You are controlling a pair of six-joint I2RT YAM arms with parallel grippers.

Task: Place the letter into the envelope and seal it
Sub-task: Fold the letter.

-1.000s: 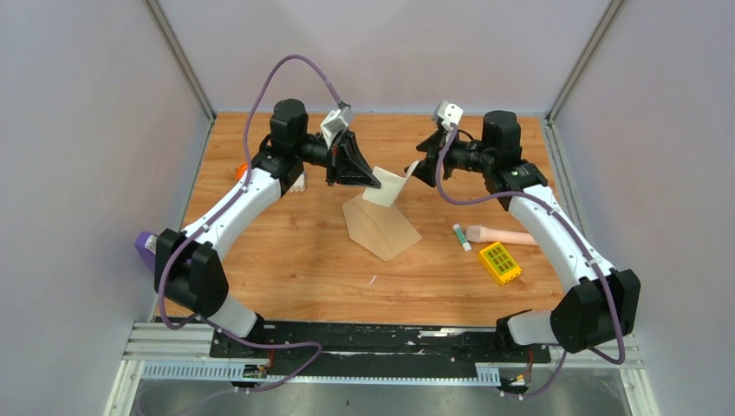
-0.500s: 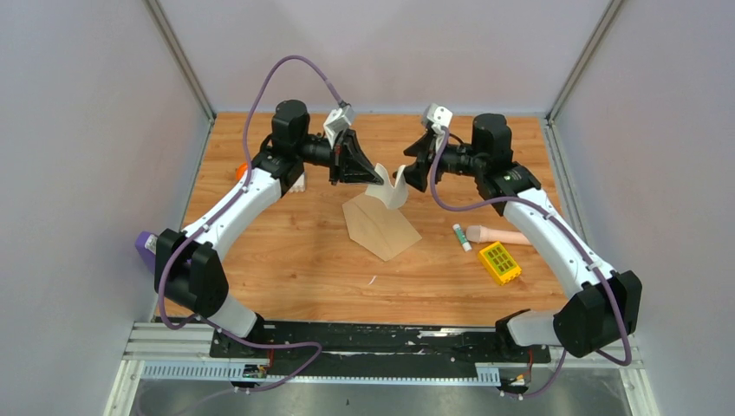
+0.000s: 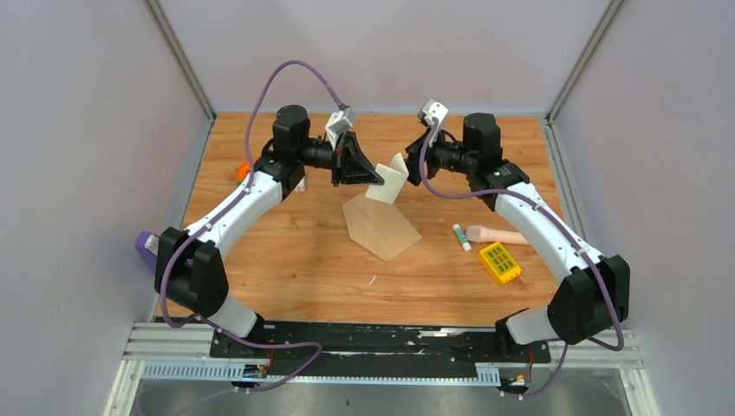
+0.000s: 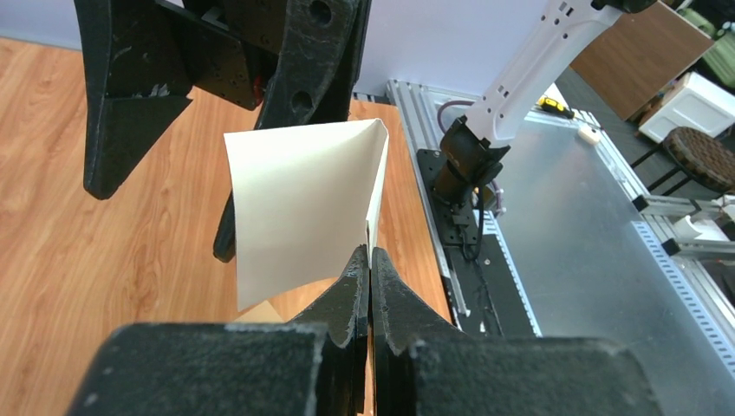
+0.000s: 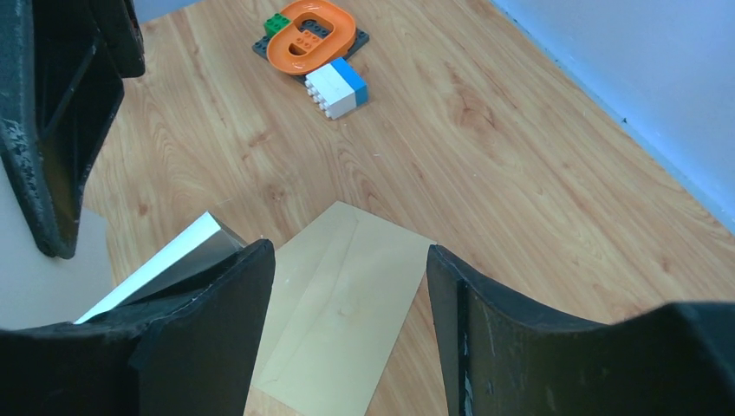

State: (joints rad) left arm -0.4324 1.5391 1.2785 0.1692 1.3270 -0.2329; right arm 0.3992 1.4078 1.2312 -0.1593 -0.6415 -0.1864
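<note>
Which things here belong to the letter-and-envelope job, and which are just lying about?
Job: letter, pinched by the left gripper; envelope, lying flat.
Lying about: toy bricks, yellow block, pink stick.

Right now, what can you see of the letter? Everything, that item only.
The letter is a thin, pale cream paper sheet, plain on the side that shows. It is bent into a loose V along a soft fold and hangs tilted in the air above the envelope. The left gripper is shut on its near edge. The right gripper stands open at its far edge, not clamped; contact there is unclear.
</note>
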